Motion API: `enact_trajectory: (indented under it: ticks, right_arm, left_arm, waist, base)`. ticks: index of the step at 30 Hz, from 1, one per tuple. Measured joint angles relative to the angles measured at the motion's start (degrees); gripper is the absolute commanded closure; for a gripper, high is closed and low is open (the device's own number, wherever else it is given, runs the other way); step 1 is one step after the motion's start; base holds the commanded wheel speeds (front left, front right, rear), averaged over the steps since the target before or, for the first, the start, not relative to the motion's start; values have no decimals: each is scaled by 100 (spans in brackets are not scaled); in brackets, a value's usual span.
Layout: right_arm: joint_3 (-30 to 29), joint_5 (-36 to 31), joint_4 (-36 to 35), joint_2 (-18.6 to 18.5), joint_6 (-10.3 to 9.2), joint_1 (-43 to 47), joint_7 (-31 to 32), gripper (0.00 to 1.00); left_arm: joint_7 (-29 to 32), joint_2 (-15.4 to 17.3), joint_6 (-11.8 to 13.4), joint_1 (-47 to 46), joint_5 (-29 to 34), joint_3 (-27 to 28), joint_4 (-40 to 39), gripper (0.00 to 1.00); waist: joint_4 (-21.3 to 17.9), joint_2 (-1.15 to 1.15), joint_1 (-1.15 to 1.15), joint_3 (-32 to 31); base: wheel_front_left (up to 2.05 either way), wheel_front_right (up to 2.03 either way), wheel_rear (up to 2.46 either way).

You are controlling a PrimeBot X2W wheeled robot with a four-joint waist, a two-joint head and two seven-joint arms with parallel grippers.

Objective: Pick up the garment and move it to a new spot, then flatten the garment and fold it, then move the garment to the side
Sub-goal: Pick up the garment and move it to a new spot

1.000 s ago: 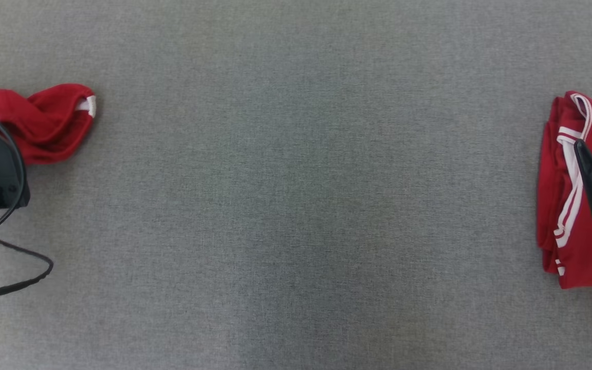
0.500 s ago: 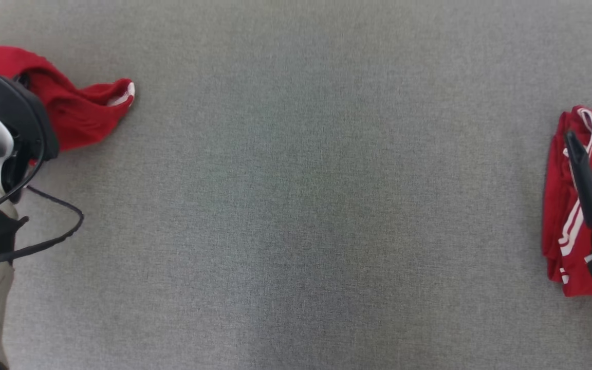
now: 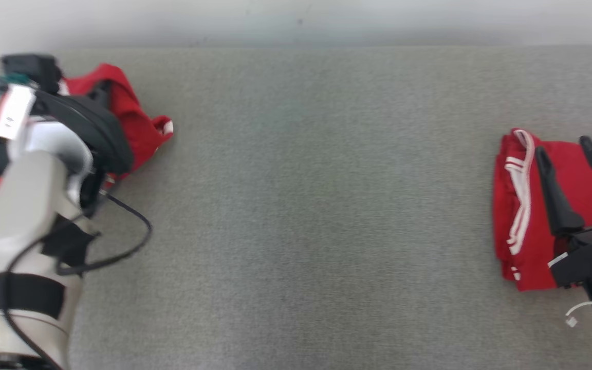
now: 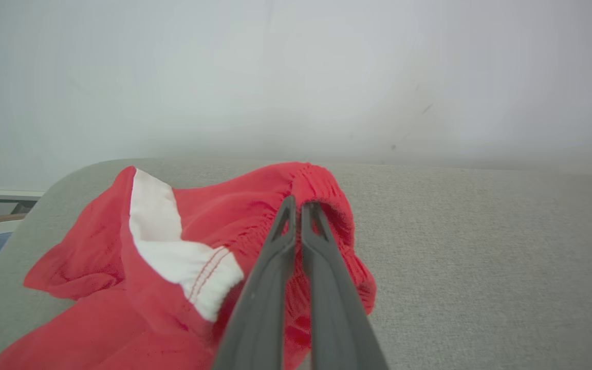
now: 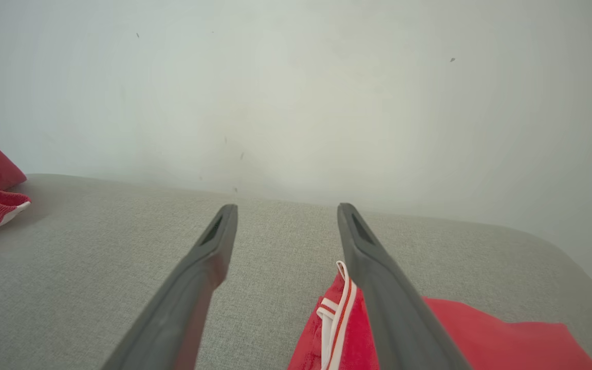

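While the left hand (image 4: pixel 298 203) presses its fingers together on the garment (image 4: pixel 95 257), pinching the gathered red waistband right at the tips, the rest of the cloth trails down in a crumpled heap, a white cuff showing. All this sits at the far left corner of the grey desk (image 3: pixel 301 205), close to the pale wall (image 3: pixel 296 20). Over on the right, the right hand (image 3: pixel 561 146) hangs spread wide, gripping nothing, its fingers above a folded garment (image 3: pixel 512 216), red with white stripes, lying flat near the right edge. The two red pieces lie well apart.
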Motion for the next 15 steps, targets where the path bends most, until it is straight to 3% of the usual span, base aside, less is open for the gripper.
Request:
enact_trajectory:
  ticks: [9, 15]
  right_arm:
    - [257, 30, 469, 401, 49, 1, -252, 0]
    - [281, 31, 655, 461, 94, 137, -426, 0]
  left_arm:
    - [-389, -833, -5, 726, -282, -793, -593, 100]
    - [-547, -770, -4, 1332, -641, -1390, -1007, 100]
  waist:
    - [-484, 0, 0, -391]
    - [-902, 0, 0, -663]
  base:
    - [0, 0, 0]
    - [0, 0, 0]
